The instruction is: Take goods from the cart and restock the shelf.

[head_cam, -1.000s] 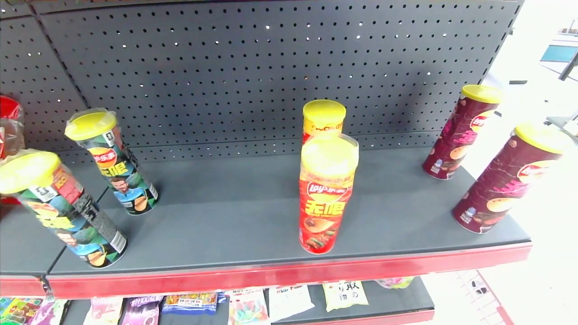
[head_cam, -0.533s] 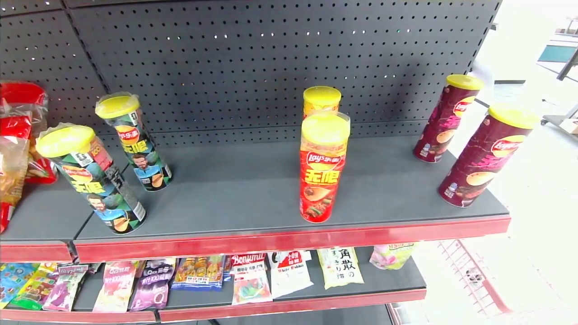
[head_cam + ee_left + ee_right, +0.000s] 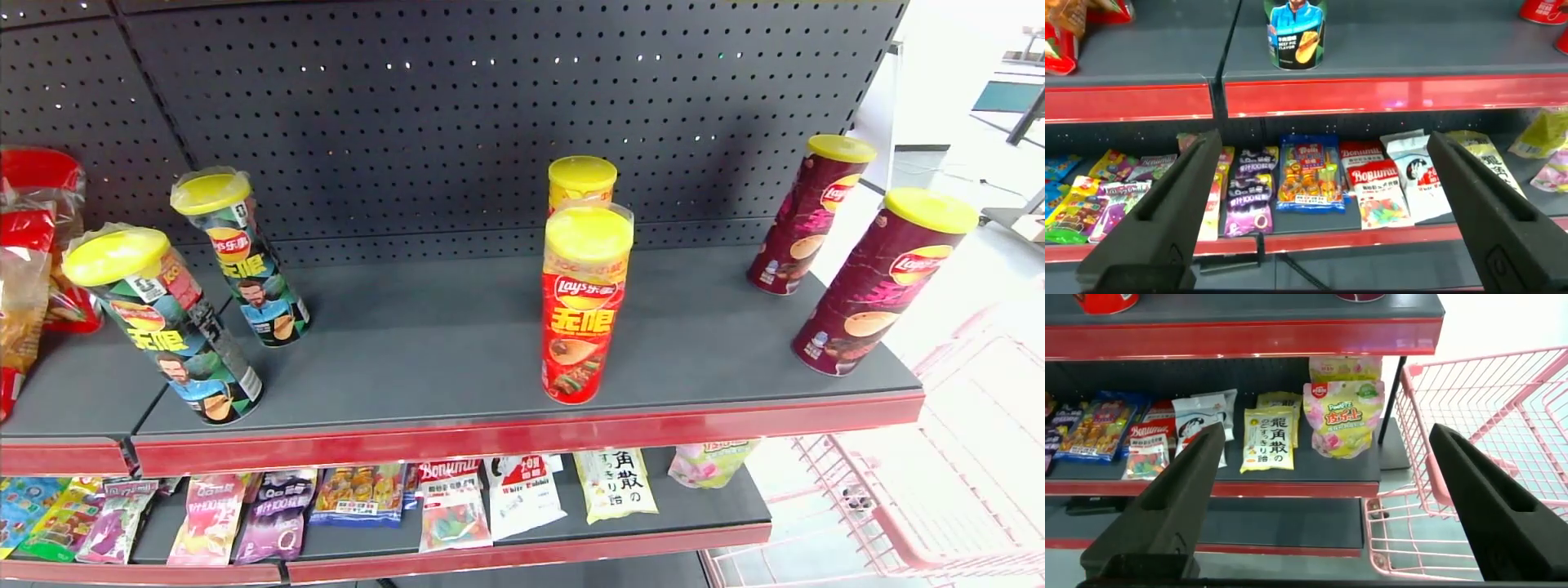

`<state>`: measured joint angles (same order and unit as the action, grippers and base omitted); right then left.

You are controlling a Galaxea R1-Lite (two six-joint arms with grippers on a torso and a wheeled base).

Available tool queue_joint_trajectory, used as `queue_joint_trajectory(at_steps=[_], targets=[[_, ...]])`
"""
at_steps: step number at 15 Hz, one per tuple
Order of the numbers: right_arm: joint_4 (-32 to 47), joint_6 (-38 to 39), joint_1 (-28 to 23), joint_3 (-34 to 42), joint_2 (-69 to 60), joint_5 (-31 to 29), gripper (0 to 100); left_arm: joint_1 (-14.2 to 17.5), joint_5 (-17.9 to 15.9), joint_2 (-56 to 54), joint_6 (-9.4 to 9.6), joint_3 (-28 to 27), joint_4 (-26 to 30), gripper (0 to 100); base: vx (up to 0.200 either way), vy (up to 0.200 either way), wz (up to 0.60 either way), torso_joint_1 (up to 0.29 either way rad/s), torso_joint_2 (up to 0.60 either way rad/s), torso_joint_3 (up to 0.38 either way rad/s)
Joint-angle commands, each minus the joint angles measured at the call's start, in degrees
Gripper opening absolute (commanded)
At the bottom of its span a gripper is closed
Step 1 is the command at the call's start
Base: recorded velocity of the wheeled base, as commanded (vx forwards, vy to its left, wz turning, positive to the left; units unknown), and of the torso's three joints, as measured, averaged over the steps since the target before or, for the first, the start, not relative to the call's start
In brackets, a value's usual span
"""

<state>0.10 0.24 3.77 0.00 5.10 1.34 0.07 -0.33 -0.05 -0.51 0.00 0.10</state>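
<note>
The grey shelf (image 3: pixel 457 351) with a red front edge carries upright chip cans: a red can (image 3: pixel 584 310) at the middle front, another yellow-lidded can (image 3: pixel 581 180) behind it, two maroon cans (image 3: pixel 886 282) (image 3: pixel 808 216) at the right, and two dark green cans (image 3: pixel 163 322) (image 3: pixel 245 257) at the left. The pink wire cart (image 3: pixel 939 490) stands at the lower right, past the shelf's end. My left gripper (image 3: pixel 1323 139) is open and empty, facing the lower shelf's snack bags (image 3: pixel 1310 171). My right gripper (image 3: pixel 1327 429) is open and empty, with the cart (image 3: pixel 1486 457) beside it.
Red snack bags (image 3: pixel 33 237) sit at the far left of the can shelf. Flat snack bags (image 3: pixel 457 506) lie in a row on the lower shelf (image 3: pixel 522 551). The pegboard back wall (image 3: pixel 490 122) closes the shelf behind. Wide bare gaps lie between the cans.
The head view pulled back from the shelf during the first half second, bringing the lower shelf into view. Since then more of the pink cart shows at the lower right. The cans stay put.
</note>
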Motion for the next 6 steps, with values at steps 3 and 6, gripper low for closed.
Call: queue_joint_trajectory(at_steps=[3, 6], targets=[[-0.01, 0.11, 0.01, 0.00, 0.09, 0.07, 100, 0.01, -0.02, 0.05, -0.02, 0.00, -0.01, 100, 0.000, 0.000, 0.00, 0.000, 0.00, 0.000], [-0.01, 0.20, 0.01, 0.00, 0.09, -0.02, 100, 0.01, -0.02, 0.05, -0.02, 0.00, -0.01, 100, 0.000, 0.000, 0.00, 0.000, 0.00, 0.000]])
